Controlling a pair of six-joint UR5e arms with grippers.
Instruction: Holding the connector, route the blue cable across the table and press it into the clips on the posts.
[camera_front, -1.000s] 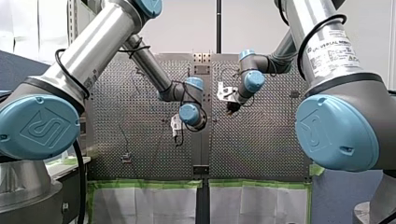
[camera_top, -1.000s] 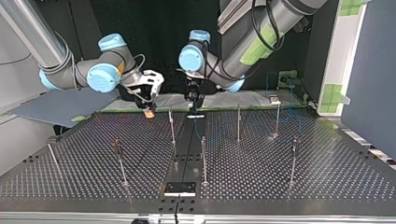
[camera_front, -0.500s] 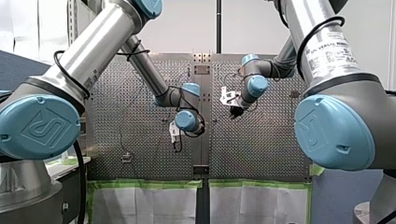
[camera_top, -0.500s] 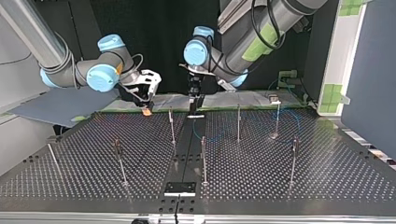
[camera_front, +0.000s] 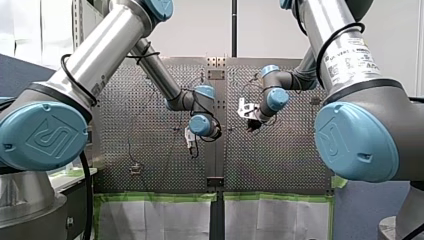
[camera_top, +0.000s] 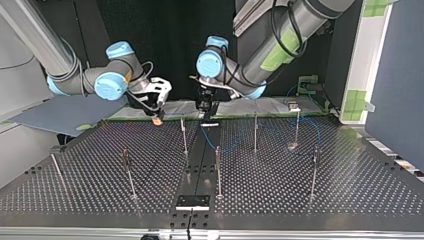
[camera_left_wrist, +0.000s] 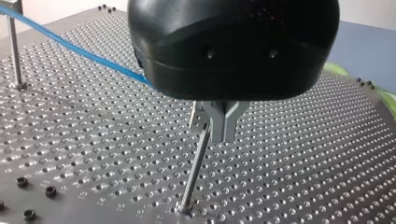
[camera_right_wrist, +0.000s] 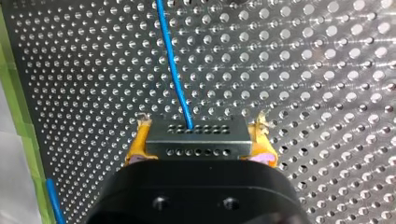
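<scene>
My right claw (camera_right_wrist: 198, 136) pinches a grey connector (camera_right_wrist: 196, 145), a small block with rows of holes, between its yellow pads (camera_right_wrist: 136, 145). The blue cable (camera_right_wrist: 173, 70) leaves the connector's far edge and runs straight ahead of the claw, over the perforated metal tabletop (camera_right_wrist: 303, 70). A strip of green tape (camera_right_wrist: 18, 116) borders the tabletop to one side of the claw.

My left claw (camera_left_wrist: 223, 128) is black with metal fingers, and they look pressed together. Their tips hang just beside the top of a thin upright post (camera_left_wrist: 195, 172). The blue cable comes in at a slant and passes out of sight behind the claw's body. I cannot tell whether the tips pinch it.

In the top view, both claws hang over the far edge of the tabletop, near its middle and apart from each other. My right claw is at the view's left. From under my left claw, the cable lies in loose curves among the posts towards the view's right.
</scene>
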